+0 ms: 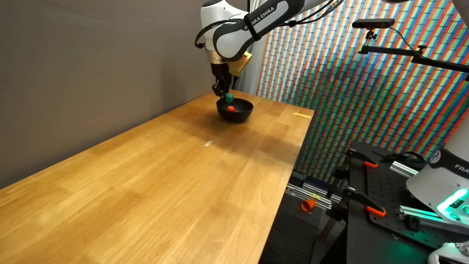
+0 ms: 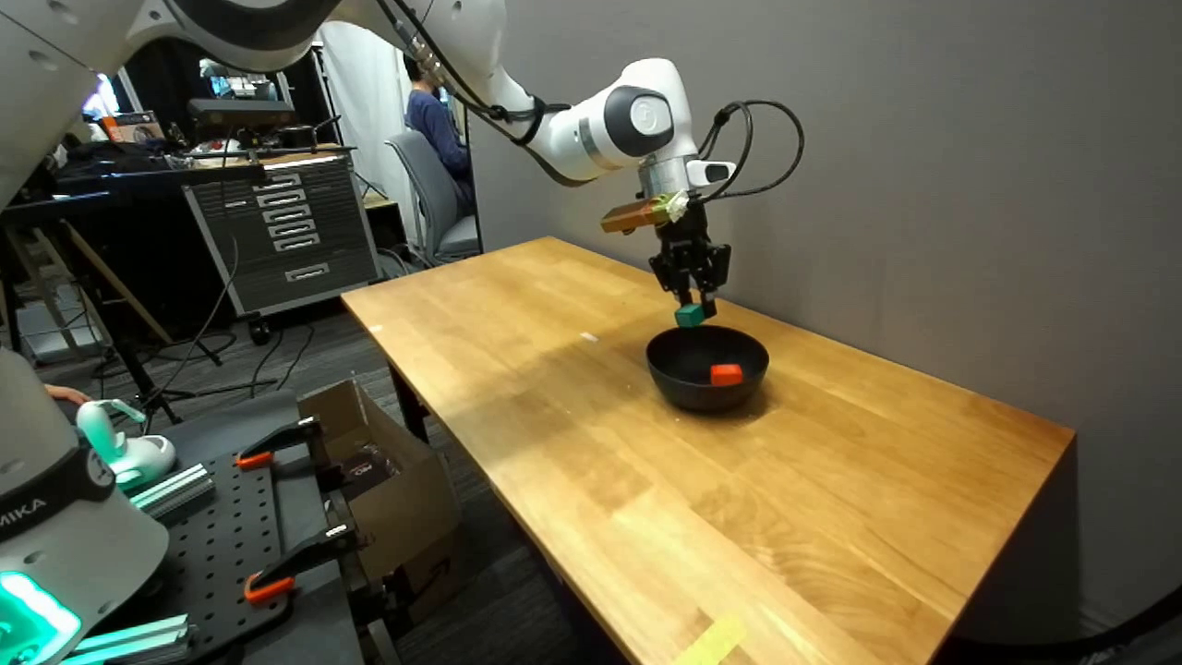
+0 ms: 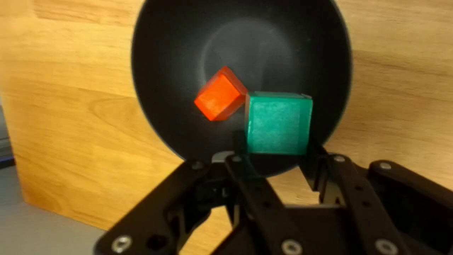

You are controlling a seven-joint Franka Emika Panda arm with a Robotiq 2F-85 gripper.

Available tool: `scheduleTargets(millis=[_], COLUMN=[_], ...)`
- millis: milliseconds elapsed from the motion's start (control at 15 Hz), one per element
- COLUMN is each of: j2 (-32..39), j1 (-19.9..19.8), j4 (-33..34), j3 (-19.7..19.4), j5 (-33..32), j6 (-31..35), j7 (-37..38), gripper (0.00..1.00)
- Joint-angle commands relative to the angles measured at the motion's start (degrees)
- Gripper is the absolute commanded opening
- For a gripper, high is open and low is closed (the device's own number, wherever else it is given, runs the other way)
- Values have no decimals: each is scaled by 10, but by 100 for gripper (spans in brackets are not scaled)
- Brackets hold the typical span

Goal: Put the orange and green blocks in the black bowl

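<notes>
The black bowl (image 1: 240,117) stands upright on the wooden table in both exterior views, and it also shows from above in the wrist view (image 3: 170,46). The orange block (image 2: 726,374) lies inside the bowl; in the wrist view it (image 3: 218,98) rests near the middle of the bowl floor, tilted. My gripper (image 2: 699,306) is shut on the green block (image 2: 689,316) and holds it above the bowl. In the wrist view the green block (image 3: 279,124) sits between the two fingertips, over the bowl's inside. The lower finger parts are dark and partly hidden against the bowl.
The wooden table (image 2: 591,425) runs along a grey wall (image 2: 923,212). Yellow tape (image 1: 302,115) lies near a table edge. A black robot stand (image 1: 384,234) with clamps is beside the table. An orange cup (image 1: 308,205) lies on the floor.
</notes>
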Motion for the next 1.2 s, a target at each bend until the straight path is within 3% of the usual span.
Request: scheduleTargets(millis=[0, 200, 333, 600, 667, 1133], j2=[3, -10, -29, -66, -17, -44], j1=[6, -8, -35, -86, -55, -76], j4=[3, -20, -53, -143, -76, -120], j3=[-23, -7, 29, 81, 53, 71], j5=[-22, -1, 43, 124, 94, 115], j6=[-5, -4, -4, 5, -2, -2], j7=[49, 38, 3, -73, -33, -61], gripper=[65, 85, 99, 100, 100, 100])
